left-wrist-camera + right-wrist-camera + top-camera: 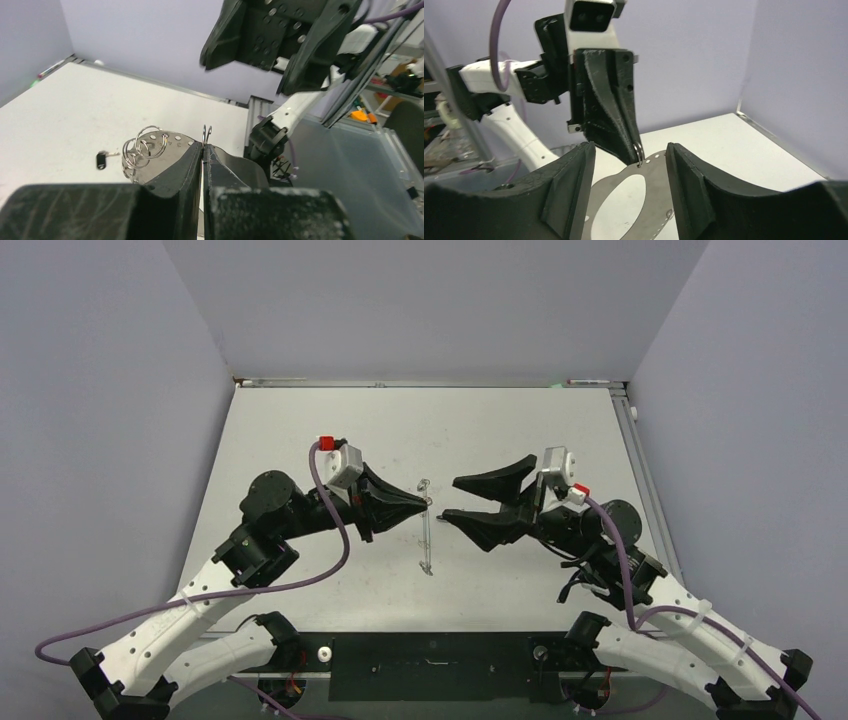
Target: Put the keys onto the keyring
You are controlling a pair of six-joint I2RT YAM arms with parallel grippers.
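Note:
The keyring (659, 187) is a flat grey metal hoop with small holes and wire loops (145, 145) on its rim. In the top view it stands on edge as a thin line (427, 540) between the two grippers. My left gripper (204, 146) is shut on one wire loop (206, 133) at the hoop's rim; it also shows in the top view (425, 502). My right gripper (631, 167) is open and empty, its jaws on either side of the hoop just short of it, and it faces the left gripper (421, 503). One key (101, 159) with a black head lies on the table beyond the hoop. The other key lies beside it.
The white table (330, 430) is walled by grey panels on the left, back and right. A metal rail (640, 470) runs along its right edge. The left arm's purple cable (330, 530) loops over its forearm.

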